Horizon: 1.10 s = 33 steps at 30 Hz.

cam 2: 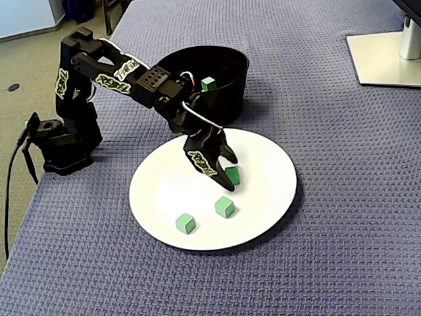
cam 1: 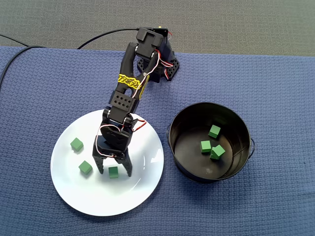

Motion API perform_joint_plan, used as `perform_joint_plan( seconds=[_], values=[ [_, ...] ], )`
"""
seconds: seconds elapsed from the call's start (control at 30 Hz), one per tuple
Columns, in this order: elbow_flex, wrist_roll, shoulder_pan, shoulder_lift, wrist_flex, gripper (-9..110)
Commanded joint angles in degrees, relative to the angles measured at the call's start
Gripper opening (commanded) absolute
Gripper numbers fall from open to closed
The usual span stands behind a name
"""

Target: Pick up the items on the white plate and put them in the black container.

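A white plate (cam 1: 142,147) (cam 2: 270,171) lies on the blue cloth with three green cubes on it. My gripper (cam 1: 114,172) (cam 2: 223,168) is down on the plate and open, its fingers on either side of one green cube (cam 1: 113,172) (cam 2: 232,175) with small gaps showing. The second cube (cam 1: 85,167) (cam 2: 225,207) and the third cube (cam 1: 76,144) (cam 2: 185,223) lie free beside it. Right of the plate in a fixed view stands the black container (cam 1: 241,123) (cam 2: 230,62), holding three green cubes (cam 1: 205,146).
The arm's base (cam 1: 162,64) (cam 2: 62,141) stands at the cloth's edge, with a black cable (cam 1: 15,42) (cam 2: 13,191) running off from it. A white monitor stand (cam 2: 388,56) sits in the far right corner of a fixed view.
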Motion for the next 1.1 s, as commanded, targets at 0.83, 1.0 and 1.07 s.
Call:
perform_joint_plan(
  seconds=[0.83, 1.0, 1.07],
  values=[
    [6.8, 11.9, -1.2, 5.7, -5.9, 0],
    [7.8, 22.9, -0.9, 20.2, 1.9, 0],
    [8.9, 26.0, -0.2, 28.1, 4.7, 0]
  ],
)
